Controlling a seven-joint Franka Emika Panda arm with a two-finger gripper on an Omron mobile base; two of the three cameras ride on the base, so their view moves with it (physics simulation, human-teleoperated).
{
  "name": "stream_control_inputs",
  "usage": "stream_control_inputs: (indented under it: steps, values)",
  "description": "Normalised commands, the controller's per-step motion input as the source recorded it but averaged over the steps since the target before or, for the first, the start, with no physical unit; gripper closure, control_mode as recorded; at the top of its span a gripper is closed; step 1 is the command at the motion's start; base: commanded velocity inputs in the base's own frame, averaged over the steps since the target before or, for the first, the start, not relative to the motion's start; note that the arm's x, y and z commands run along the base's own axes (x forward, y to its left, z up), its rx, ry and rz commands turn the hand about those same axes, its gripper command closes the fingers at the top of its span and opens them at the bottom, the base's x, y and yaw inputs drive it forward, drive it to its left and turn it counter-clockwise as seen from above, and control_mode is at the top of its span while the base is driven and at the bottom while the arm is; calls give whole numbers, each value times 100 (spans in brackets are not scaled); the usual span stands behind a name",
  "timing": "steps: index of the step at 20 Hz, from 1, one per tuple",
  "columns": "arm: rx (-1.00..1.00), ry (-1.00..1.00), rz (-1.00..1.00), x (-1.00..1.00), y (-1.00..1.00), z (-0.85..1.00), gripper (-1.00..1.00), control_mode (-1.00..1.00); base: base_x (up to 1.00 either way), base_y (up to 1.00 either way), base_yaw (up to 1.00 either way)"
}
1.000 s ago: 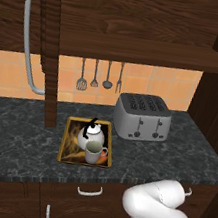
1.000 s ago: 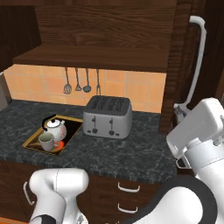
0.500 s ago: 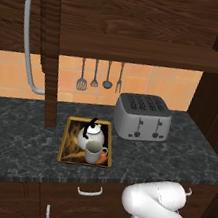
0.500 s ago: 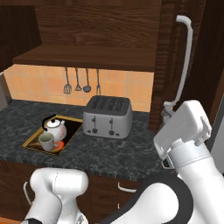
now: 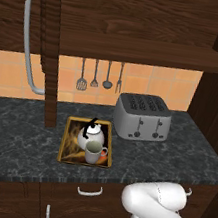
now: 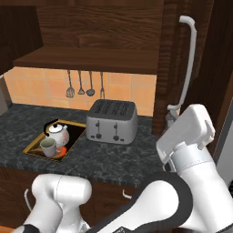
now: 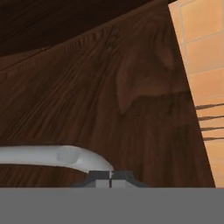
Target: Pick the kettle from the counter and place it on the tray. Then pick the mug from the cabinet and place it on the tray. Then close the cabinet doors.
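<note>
The white kettle (image 5: 91, 134) (image 6: 58, 133) and the off-white mug (image 5: 93, 152) (image 6: 48, 146) stand side by side on the gold-rimmed tray (image 5: 66, 143) (image 6: 32, 148) on the dark marble counter (image 5: 19, 141). My gripper (image 6: 172, 113) (image 7: 110, 176) is shut with nothing in it. Its tips rest against the right cabinet door (image 6: 170, 54) (image 7: 109, 100), just below the lower end of its silver handle (image 6: 189, 59) (image 7: 52, 156). The left cabinet door (image 5: 52, 55) with its handle (image 5: 30, 36) stands open. The cabinet shelf (image 5: 141, 51) is bare.
A grey toaster (image 5: 142, 118) (image 6: 112, 120) sits on the counter right of the tray. Utensils (image 5: 94, 75) hang on the orange tiled wall behind. Drawers with small silver handles (image 5: 90, 191) run below the counter.
The right cabinet door has swung leftward toward the shelf, with my shut gripper moving along against it. Kettle, mug and tray have not moved.
</note>
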Motion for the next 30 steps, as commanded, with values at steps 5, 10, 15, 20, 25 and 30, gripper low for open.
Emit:
stream_control_inputs:
  steps: [5,10,15,20,25,30]
  values:
    - [4,5,0,21,0,-34,100,-100,0,0,0]
    - [7,2,0,19,0,-24,100,-100,0,0,0]
    - [12,2,0,47,0,3,100,-100,0,0,0]
    - [12,8,5,62,0,0,100,-100,0,0,0]
    - [7,6,4,35,16,20,100,-100,0,0,0]
    - [0,17,1,19,32,50,100,-100,0,0,0]
